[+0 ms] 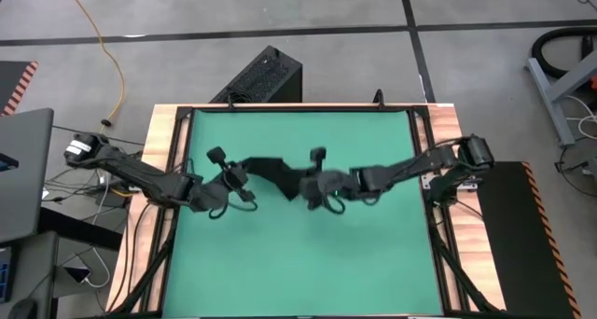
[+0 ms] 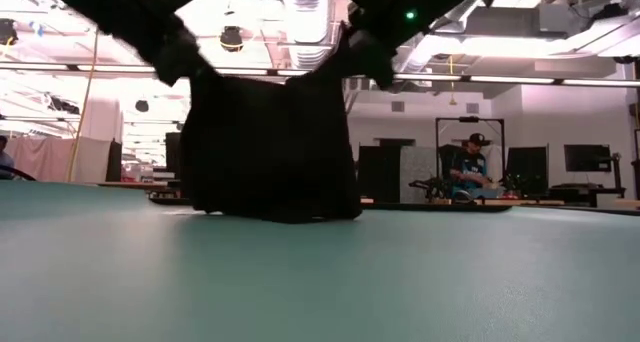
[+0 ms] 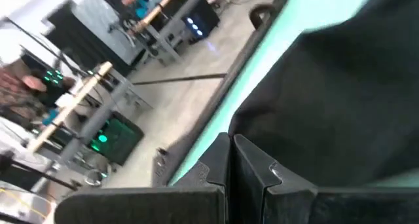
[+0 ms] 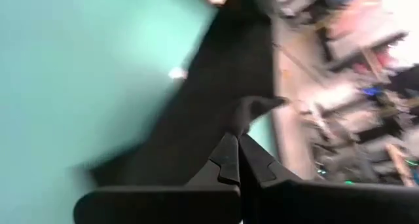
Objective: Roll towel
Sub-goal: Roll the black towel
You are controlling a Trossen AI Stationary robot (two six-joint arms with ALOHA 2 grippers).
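The left gripper [image 1: 233, 176] sits just left of centre in the high view, its fingers [image 3: 252, 168] pressed together on a top corner of the towel [image 1: 275, 173]. The right gripper [image 1: 317, 181], just right of centre, has its own fingers [image 4: 229, 160] pinched shut on the other corner. With both arms raised and a little apart, the cloth hangs between them like a curtain, probably so that it drops flat and unwrinkled and can be laid out straight on the green mat [image 1: 298, 263] before any rolling starts (that is my reading of the pose, not something shown).

In the low view the towel fills the upper middle of the frame as a plain black sheet, hanging roughly square from the two grippers at the top. Its bottom edge hangs nearly straight, close to the mat. A small white speck at one edge in the right wrist view may be its tag. From above it is only a narrow dark band, sagging a little between the grippers, at the middle of the mat.
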